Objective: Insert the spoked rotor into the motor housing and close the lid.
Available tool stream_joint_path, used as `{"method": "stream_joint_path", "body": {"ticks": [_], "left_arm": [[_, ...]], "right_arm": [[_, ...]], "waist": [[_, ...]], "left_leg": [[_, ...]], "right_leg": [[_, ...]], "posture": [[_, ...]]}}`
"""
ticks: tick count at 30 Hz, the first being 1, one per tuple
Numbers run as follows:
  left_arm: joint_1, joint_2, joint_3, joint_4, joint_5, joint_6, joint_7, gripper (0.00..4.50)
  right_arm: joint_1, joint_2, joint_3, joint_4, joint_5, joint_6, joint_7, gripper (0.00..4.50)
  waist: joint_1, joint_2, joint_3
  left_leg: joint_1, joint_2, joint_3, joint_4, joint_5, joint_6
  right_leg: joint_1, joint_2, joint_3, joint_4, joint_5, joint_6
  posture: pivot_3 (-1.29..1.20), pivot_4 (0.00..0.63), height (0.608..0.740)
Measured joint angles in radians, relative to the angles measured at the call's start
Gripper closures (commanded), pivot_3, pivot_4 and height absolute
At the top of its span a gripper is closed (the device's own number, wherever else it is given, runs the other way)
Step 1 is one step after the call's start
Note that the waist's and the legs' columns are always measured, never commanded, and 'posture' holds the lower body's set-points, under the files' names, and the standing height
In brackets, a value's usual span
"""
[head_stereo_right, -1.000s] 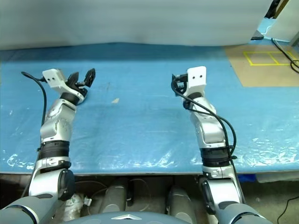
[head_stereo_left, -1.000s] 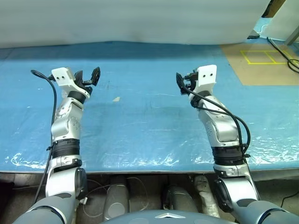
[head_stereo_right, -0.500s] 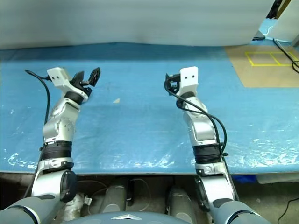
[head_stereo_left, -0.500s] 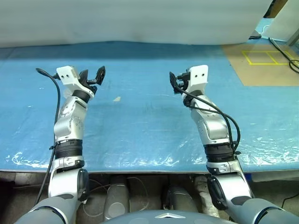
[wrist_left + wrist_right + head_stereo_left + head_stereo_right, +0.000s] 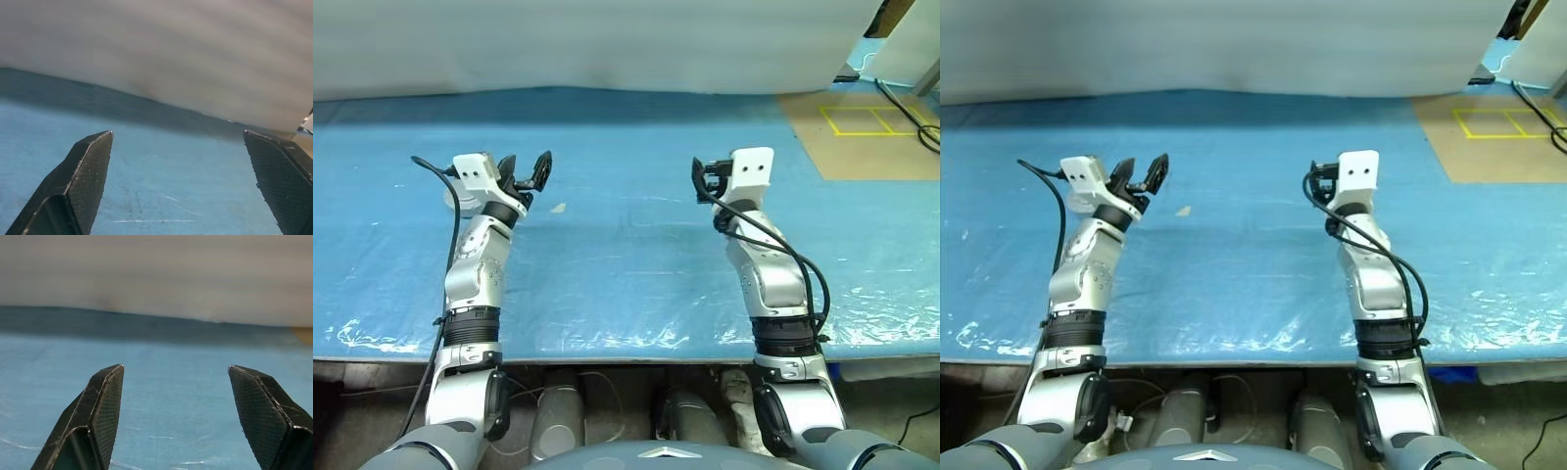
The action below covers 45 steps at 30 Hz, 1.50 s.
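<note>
Blue plastic sheeting [image 5: 626, 245] covers the counter, with a pale wall behind. Left end effector [image 5: 527, 168] and right end effector [image 5: 176, 411] both hover above it, fingers spread apart and gripping nothing. Near the left one lies a small pale scrap [image 5: 558, 208].

Two robot arms showing, each ending in one gripper: left gripper [image 5: 527, 168], right gripper [image 5: 703, 179], two black fingers apiece. One blue plastic sheet [image 5: 626, 245] covering table. One small pale scrap [image 5: 558, 208] lying on sheet. One brown board [image 5: 862, 132] sitting at far right.
</note>
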<state>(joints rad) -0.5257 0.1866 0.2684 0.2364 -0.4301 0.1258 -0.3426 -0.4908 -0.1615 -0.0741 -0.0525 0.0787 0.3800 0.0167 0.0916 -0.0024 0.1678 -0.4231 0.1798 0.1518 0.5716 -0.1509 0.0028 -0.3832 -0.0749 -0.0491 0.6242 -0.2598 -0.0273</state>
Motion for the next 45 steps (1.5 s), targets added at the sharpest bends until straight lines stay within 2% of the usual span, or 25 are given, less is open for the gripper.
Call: {"method": "stream_joint_path", "body": {"ticks": [5,13,22,45], "left_arm": [[0.035,-0.007,-0.024,-0.017,0.017,0.0,0.0,0.03],[0.106,0.018,-0.054,-0.064,0.061,-0.033,-0.023,0.03],[0.112,-0.019,-0.078,-0.066,0.064,-0.047,-0.021,0.03],[0.122,-0.037,-0.077,-0.054,0.081,-0.064,0.025,0.03]], "right_arm": [[0.027,-0.004,-0.001,-0.025,-0.002,0.022,-0.001,0.93],[0.161,-0.007,0.001,-0.122,-0.034,0.047,-0.018,0.93],[0.164,-0.005,0.0,-0.153,-0.044,0.079,-0.025,0.93],[0.153,-0.023,-0.019,-0.16,-0.05,0.114,-0.04,0.93]], "waist": [[0.0,0.0,0.0],[-0.001,0.001,0.0],[-0.002,0.001,0.0],[-0.002,0.001,0.0]], "left_leg": [[0.001,0.0,0.0,-0.001,0.0,0.0],[0.001,0.0,0.0,-0.002,0.0,0.0],[0.003,0.0,0.001,-0.002,0.0,0.0],[0.004,-0.001,0.001,-0.004,0.0,0.0]], "right_leg": [[0.0,0.0,0.0,0.0,0.0,0.0],[0.0,0.0,0.0,-0.001,0.0,0.0],[0.0,0.0,0.003,-0.001,0.0,0.0],[0.0,0.0,0.003,-0.001,0.0,0.0]], "posture": [[0.0,0.15,0.74],[0.0,0.15,0.74],[0.0,0.15,0.74],[0.0,0.15,0.74]]}}
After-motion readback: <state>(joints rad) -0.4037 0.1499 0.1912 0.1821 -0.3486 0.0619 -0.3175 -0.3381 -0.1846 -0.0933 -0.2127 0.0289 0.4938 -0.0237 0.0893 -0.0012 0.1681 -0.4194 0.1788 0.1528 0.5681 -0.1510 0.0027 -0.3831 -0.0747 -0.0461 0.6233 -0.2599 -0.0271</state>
